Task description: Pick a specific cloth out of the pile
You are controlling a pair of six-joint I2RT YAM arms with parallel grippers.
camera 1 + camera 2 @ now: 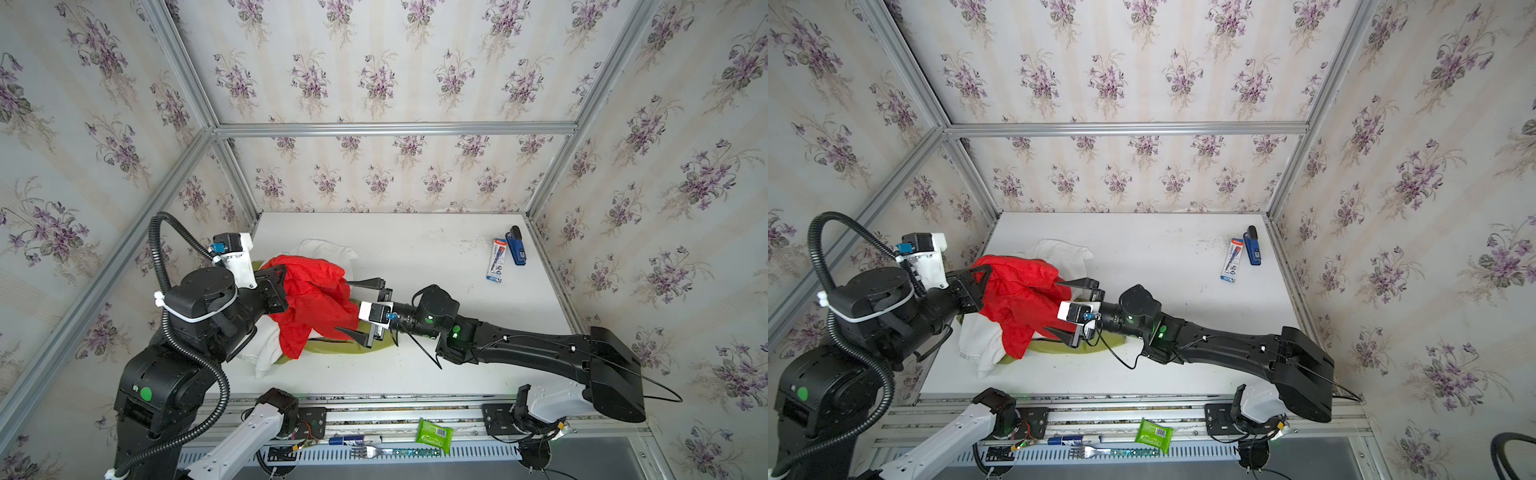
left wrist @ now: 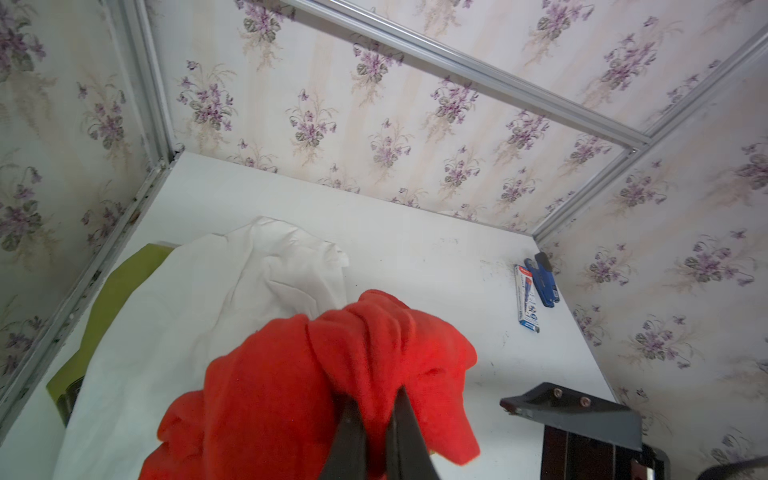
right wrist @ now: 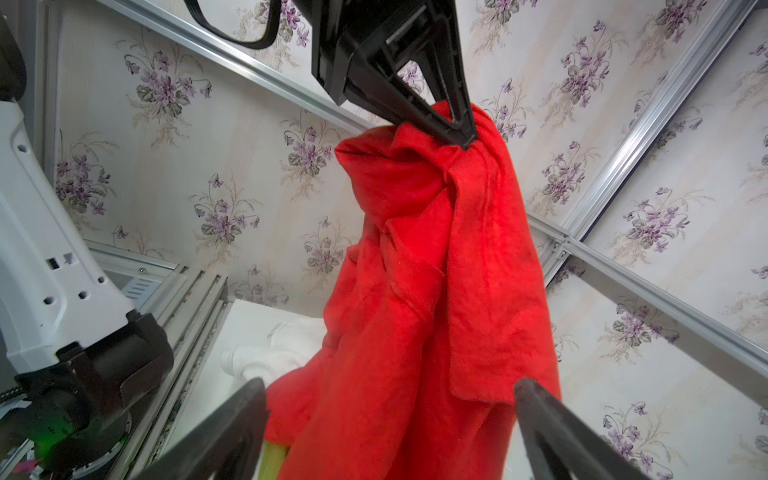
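A: So where is your red cloth (image 1: 316, 299) now?

B: You hold it up in the air over the left side of the table (image 1: 436, 257). Your left gripper (image 3: 457, 133) is pressed tight on a bunched bit at the top, and the rest hangs down loose.

A: Why do you hold it so high?

B: Most likely so it comes off the pile (image 2: 187, 311). The white garment (image 1: 266, 349) and the olive-green cloth (image 1: 332, 347) lie on the table under it, near the left wall. The low end of the red one hangs right above them. You cannot tell from here if it touches them.

A: And your right gripper (image 1: 341, 306)?

B: Its jaws are spread wide, one on each side of the hanging cloth. It pinches nothing. It reaches in from the right, so it looks ready to take a second hold.

A: Is the job nearly done?

B: Nearly, it seems. You just need to carry the cloth over the bare table on the right. Go slow, because thin cloth swings and can drag the white garment along. The blue stapler (image 1: 516, 247) and the small box (image 1: 496, 262) sit far right, well apart, so they are not in your way.
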